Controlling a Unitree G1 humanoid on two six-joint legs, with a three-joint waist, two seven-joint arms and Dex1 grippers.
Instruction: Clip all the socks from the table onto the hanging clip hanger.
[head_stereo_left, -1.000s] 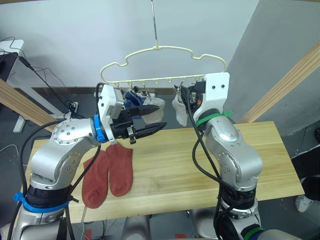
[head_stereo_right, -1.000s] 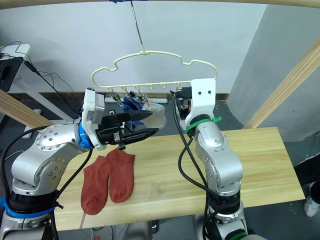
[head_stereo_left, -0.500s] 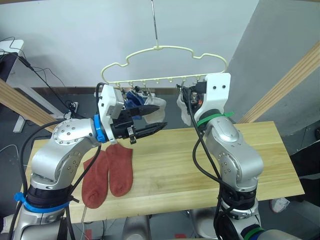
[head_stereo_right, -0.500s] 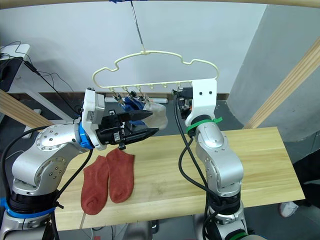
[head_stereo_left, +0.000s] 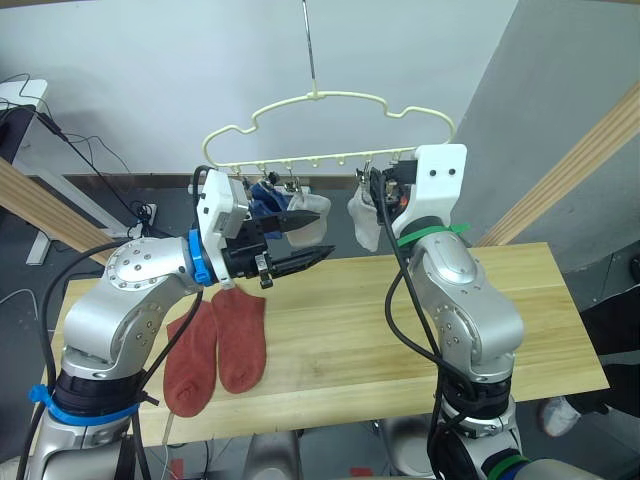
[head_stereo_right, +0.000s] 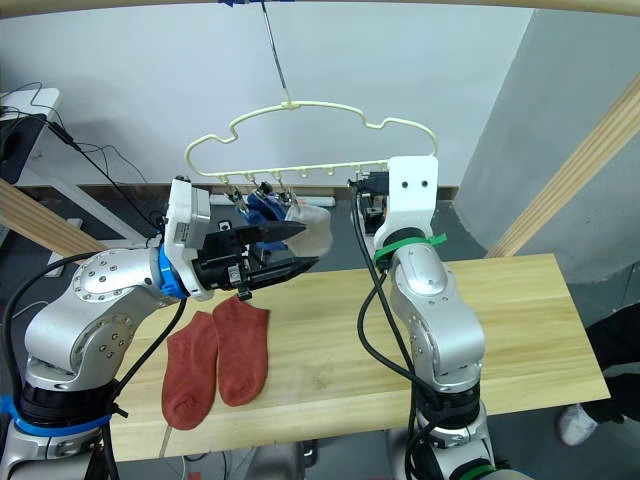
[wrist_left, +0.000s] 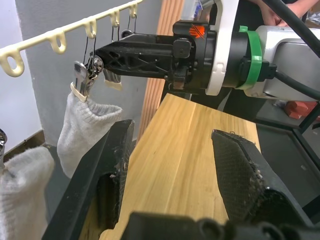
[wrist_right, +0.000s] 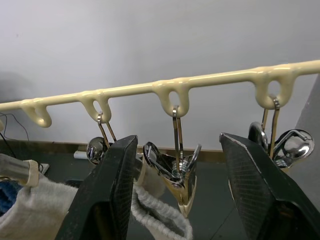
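Note:
Two rust-red socks (head_stereo_left: 240, 338) (head_stereo_left: 190, 362) lie side by side on the left of the table (head_stereo_left: 400, 330). The cream clip hanger (head_stereo_left: 325, 125) hangs above the table's far edge. A blue sock (head_stereo_left: 266, 194) and two light grey socks (head_stereo_left: 312, 208) (head_stereo_left: 362, 222) hang from its clips. My left gripper (head_stereo_left: 322, 232) is open and empty, held just in front of the blue and grey socks. My right gripper (wrist_right: 177, 137) is raised to the clip row and open, with a metal clip (wrist_right: 179, 175) between its fingers (wrist_right: 107, 195), untouched. The grey sock (wrist_left: 85, 127) hangs from the neighbouring clip.
Slanted wooden poles of a frame stand at the right (head_stereo_left: 580, 160) and left (head_stereo_left: 40, 215). A desk with cables (head_stereo_left: 20, 100) sits far left. The right half of the table is bare wood. A person's shoe (head_stereo_left: 560, 412) shows on the floor at the right.
My right gripper has edged slightly right along the clip row, and the grey sock beside it has swung a little. The left arm has stayed put.

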